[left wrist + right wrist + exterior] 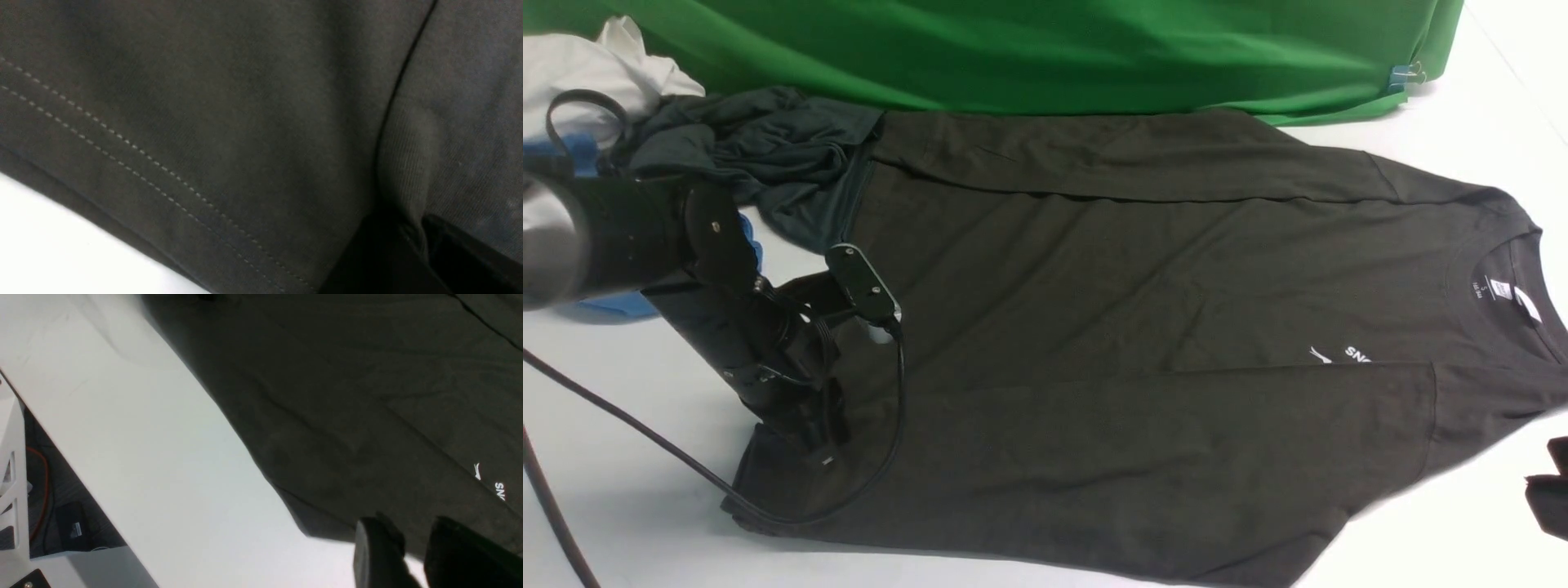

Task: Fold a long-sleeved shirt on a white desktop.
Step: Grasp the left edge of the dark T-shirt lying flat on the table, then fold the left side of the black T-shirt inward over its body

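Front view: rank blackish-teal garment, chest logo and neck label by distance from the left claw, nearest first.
Measured from the left claw, down at the hem corner of the long-sleeved shirt:
1. The blackish-teal garment, beyond the claw on the far left.
2. The chest logo, well off to the right.
3. The neck label, inside the collar, farthest right.

A green cloth backdrop (1045,49) hangs across the far side ahead of me, 1 small blue clip (1401,77) at its right end. At my far left a crumpled blackish-teal garment (768,155) lies just beside a white garment (580,69), a blue garment (613,307) nearer me.
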`<act>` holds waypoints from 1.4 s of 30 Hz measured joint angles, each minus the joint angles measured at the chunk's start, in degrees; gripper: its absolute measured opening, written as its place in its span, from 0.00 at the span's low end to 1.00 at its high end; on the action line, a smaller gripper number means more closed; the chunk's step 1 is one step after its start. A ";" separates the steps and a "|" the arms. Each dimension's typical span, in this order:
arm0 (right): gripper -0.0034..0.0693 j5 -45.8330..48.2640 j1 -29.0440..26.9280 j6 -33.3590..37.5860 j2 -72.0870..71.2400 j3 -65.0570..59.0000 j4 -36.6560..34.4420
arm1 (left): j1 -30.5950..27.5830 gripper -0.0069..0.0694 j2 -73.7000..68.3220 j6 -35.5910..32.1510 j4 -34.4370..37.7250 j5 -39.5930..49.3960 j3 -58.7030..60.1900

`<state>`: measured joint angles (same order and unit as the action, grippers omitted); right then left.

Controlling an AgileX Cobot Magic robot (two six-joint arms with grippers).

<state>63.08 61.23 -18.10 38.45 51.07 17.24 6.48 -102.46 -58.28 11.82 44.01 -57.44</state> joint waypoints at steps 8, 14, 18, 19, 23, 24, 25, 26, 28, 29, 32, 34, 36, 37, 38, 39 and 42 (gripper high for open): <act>0.35 -0.33 0.00 -2.97 0.00 0.00 0.66 | 0.00 0.15 6.16 1.23 0.00 1.87 0.00; 0.35 -1.71 0.00 -10.53 0.00 0.00 5.28 | 0.00 0.15 10.90 3.30 0.00 2.99 -0.09; 0.35 -1.84 0.00 -15.28 0.11 0.00 10.05 | 0.12 0.15 11.14 5.18 0.00 5.97 -2.53; 0.35 -2.02 0.00 -15.77 0.16 0.00 10.65 | 0.22 0.15 11.14 5.61 0.00 6.47 -3.09; 0.35 -3.16 0.00 -16.88 0.86 0.04 11.89 | 1.77 0.15 11.21 6.41 -0.20 8.25 -7.03; 0.35 -3.43 0.00 -16.93 1.01 0.04 12.00 | 2.14 0.15 11.21 6.49 -0.20 8.25 -7.77; 0.35 -3.60 0.00 -17.02 1.18 0.04 12.15 | 2.66 0.15 11.21 6.73 -0.34 8.25 -8.66; 0.35 -3.67 0.00 -17.16 1.31 0.04 12.31 | 2.88 0.15 11.21 6.90 -0.41 8.25 -9.24; 0.35 -3.67 0.00 -18.39 1.54 0.04 13.66 | 3.34 0.15 10.79 8.73 -0.61 8.90 -11.94; 0.35 -3.69 0.00 -18.64 1.67 0.04 14.17 | 3.34 0.15 10.37 8.95 -0.85 9.46 -13.30; 0.35 -3.87 0.00 -19.27 1.72 0.04 14.91 | 3.34 0.15 9.06 9.15 -1.72 10.76 -16.49; 0.35 -3.87 0.00 -19.97 1.72 0.04 15.47 | 3.34 0.15 7.31 9.15 -2.00 12.07 -19.99; 0.35 -3.87 0.00 -20.10 1.72 0.04 15.58 | 3.34 0.15 6.19 9.15 -2.07 12.39 -21.99; 0.35 -3.87 0.00 -20.18 1.72 0.04 15.62 | 3.34 0.15 4.85 9.15 -2.11 12.77 -24.26; 0.35 -3.87 0.00 -20.18 1.72 0.04 15.62 | 3.34 0.15 4.39 9.15 -2.20 12.88 -25.35; 0.35 -3.87 0.00 -20.18 1.72 0.04 15.65 | 3.34 0.15 3.61 9.15 -2.39 13.15 -26.70; 0.35 -3.87 0.00 -20.60 1.72 0.04 15.69 | 3.34 0.15 1.80 9.15 -2.80 13.67 -29.56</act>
<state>59.22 61.23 -38.70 40.16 51.12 32.94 9.82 -100.66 -49.13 9.02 57.68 -87.00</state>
